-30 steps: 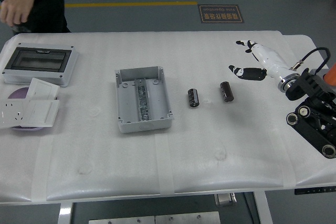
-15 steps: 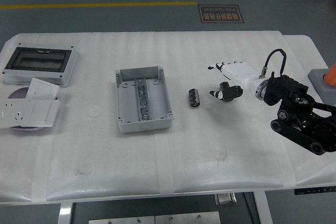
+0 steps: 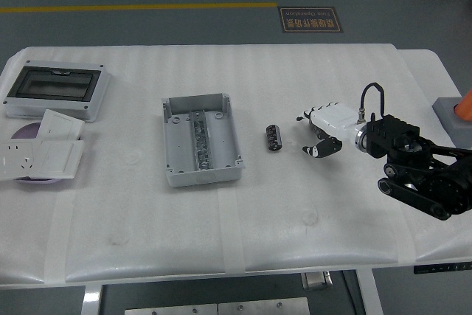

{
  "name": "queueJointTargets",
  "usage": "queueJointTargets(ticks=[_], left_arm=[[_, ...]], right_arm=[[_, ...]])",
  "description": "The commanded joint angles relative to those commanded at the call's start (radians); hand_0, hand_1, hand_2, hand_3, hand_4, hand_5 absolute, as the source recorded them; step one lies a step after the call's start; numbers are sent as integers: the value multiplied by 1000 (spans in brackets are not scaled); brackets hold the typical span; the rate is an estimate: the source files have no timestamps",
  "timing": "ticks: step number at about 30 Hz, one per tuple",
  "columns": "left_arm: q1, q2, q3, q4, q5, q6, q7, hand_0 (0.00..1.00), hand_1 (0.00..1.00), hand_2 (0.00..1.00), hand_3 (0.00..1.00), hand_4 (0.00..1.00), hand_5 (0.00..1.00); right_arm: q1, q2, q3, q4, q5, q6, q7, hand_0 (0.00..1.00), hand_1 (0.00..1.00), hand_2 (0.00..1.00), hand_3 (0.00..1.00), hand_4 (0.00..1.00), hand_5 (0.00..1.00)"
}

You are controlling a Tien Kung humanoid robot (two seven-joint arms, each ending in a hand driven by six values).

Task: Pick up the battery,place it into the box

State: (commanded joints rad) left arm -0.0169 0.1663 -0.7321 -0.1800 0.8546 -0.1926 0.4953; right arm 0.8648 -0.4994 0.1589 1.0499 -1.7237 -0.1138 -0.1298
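Observation:
An open grey box [image 3: 174, 154] with a metal rail inside stands left of the table's centre. One black cylindrical battery [image 3: 272, 138] lies to its right. A second battery [image 3: 319, 136] lies further right, mostly hidden under my white right hand [image 3: 316, 132]. The fingers are on the far side of it and the thumb is on the near side, still apart, so the hand is not yet shut on it, low at the table. My left arm is out of the picture.
A grey enclosure with a dark clear lid [image 3: 55, 90] sits at the far left. White socket plates [image 3: 40, 156] lie in front of it on a purple disc [image 3: 22, 133]. An orange object on a grey base [image 3: 453, 112] stands at the right edge.
My right hand came in from the far right and dropped over the right battery. The person at the far left corner has left the view.

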Motion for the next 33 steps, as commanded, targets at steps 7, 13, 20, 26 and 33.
queueJointTargets(ticks=[7,13,20,26,33], left_arm=[[1,-3,5,0,-4,1,-4,670,664,539,538,425,385],[0,-4,2,0,-2,0,-4,669,665,538,537,424,385],[-2,-1,0,0,2,-1,-4,670,665,535,537,424,384],[-5,2,7,0,-3,-1,-8,669,664,532,537,422,386],[-11,3,35,0,-29,4,-20,667,664,532,537,422,386]], right_arm=[[8,-10,29,9,-8,-2,-3,874,788,932,896,692,407],[26,0,14,-24,2,-2,2,872,785,931,895,692,407],[61,16,-78,-70,24,4,12,870,780,929,893,693,410],[88,5,-142,-88,33,15,18,869,781,928,889,689,409],[101,-1,-144,-100,29,31,25,867,780,929,890,689,412]])
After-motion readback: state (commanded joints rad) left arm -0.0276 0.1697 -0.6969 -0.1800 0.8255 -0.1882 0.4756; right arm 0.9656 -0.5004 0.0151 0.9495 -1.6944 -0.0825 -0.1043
